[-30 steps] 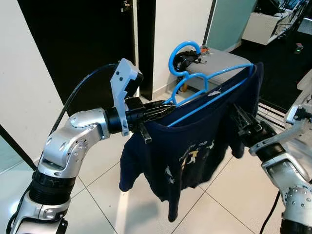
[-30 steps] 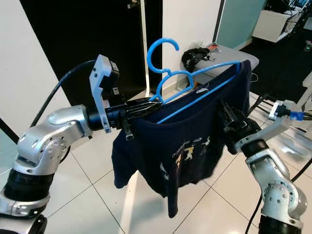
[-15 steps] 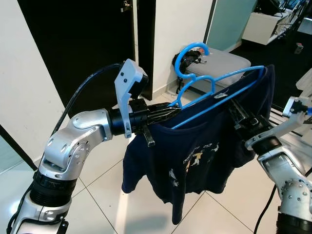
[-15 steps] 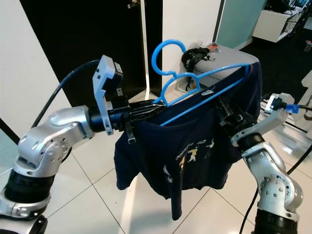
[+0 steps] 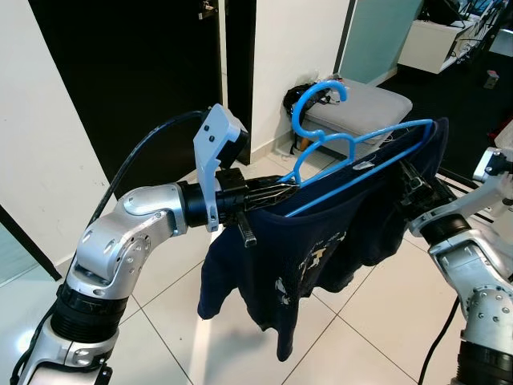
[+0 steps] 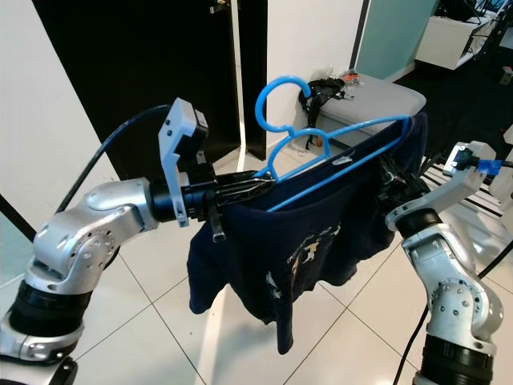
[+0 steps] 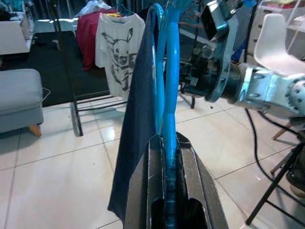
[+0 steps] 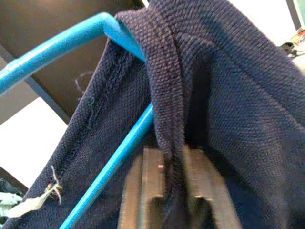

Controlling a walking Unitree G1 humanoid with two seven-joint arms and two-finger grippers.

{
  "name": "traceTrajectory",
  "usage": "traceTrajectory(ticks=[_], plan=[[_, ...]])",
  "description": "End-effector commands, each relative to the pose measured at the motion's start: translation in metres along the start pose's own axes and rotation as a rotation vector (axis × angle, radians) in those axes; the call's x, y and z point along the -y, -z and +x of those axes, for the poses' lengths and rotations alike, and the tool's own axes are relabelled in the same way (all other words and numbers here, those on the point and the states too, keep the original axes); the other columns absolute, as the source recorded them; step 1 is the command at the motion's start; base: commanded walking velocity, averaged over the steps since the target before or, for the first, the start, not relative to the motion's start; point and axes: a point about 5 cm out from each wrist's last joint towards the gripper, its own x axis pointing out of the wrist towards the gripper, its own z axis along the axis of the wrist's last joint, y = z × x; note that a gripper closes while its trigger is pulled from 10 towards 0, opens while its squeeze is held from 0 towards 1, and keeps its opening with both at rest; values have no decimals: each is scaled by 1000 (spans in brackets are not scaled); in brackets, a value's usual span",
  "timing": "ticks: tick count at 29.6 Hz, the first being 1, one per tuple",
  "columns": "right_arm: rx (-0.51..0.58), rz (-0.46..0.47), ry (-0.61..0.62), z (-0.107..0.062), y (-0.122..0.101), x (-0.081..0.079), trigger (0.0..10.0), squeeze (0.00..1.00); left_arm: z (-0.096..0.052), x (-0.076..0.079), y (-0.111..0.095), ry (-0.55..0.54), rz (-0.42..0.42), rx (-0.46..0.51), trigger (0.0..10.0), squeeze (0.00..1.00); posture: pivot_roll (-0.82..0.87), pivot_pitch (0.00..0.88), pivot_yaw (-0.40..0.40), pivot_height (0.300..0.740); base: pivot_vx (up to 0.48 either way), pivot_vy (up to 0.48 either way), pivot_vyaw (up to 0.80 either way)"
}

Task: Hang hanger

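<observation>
We see the left gripper [image 5: 268,195] with its black fingers closed tight on one end of a bright blue plastic hanger [image 5: 353,157], held up in mid-air. A dark navy printed T-shirt [image 5: 309,257] drapes from it. The right gripper [image 5: 413,186] pinches the shirt's fabric at the hanger's other end. Beyond sits a grey cushioned stool [image 5: 365,103] on the white tiled floor [image 5: 377,305].
</observation>
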Motion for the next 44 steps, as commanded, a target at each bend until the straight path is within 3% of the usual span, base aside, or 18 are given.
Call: traceTrajectory(ticks=[1, 8, 13, 16, 20, 21, 27, 31, 33, 38, 39, 42, 43, 44], plan=[[20, -13, 29, 0, -5, 5, 0, 0, -3, -1, 4, -9, 22, -20, 10000, 0, -91, 80, -22, 740, 0, 0, 0], [18, -20, 38, -1, -6, 7, 0, 0, -8, -8, 15, -47, 73, -108, 10000, 0, -90, 83, -24, 740, 0, 0, 0], [10, -28, 55, -3, -7, 11, 275, 0, -27, -25, 41, -108, 206, -333, 10000, 0, -92, 87, -21, 740, 0, 0, 0], [6, -30, 56, -4, -6, 11, 431, 0, -32, -27, 47, -106, 241, -391, 10000, 0, -91, 87, -21, 740, 0, 0, 0], [-4, -26, 48, -3, -3, 9, 510, 0, -29, -22, 49, -88, 231, -386, 10000, 0, -89, 89, -20, 740, 0, 0, 0], [-28, -17, 25, -1, 5, 3, 706, 0, -16, -12, 48, -66, 175, -327, 10000, 0, -89, 87, -23, 740, 0, 0, 0], [-52, -8, 1, 1, 13, -4, 824, 0, -7, -7, 47, -55, 136, -273, 10000, 0, -93, 87, -21, 740, 0, 0, 0], [-148, 1, -112, 1, 36, -26, 1961, 0, 10, -8, 38, -93, 69, -158, 10000, 0, -95, 84, -20, 740, 0, 0, 0], [-208, -8, -203, -4, 46, -39, 2549, 0, 11, -10, 37, -99, 59, -151, 10000, 0, -95, 82, -18, 740, 0, 0, 0], [-254, -24, -253, -11, 50, -42, 2745, 0, 5, -16, 38, -118, 75, -174, 10000, 0, -95, 83, -16, 740, 0, 0, 0], [-288, -66, -239, -17, 51, -35, 10000, 0, -2, -21, 39, -131, 92, -197, 10000, 0, -96, 82, -17, 740, 0, 0, 0], [-301, -92, -214, -19, 50, -28, 10000, 0, -6, -24, 40, -137, 107, -216, 10000, 0, -96, 83, -17, 740, 0, 0, 0], [-287, -115, -177, -18, 46, -21, 10000, 267, -9, -26, 41, -147, 112, -226, 10000, 0, -95, 84, -16, 740, 0, 0, 0], [-270, -137, -126, -18, 42, -11, 10000, 1000, -12, -28, 43, -155, 121, -241, 10000, 0, -96, 85, -16, 740, 0, 0, 0]])
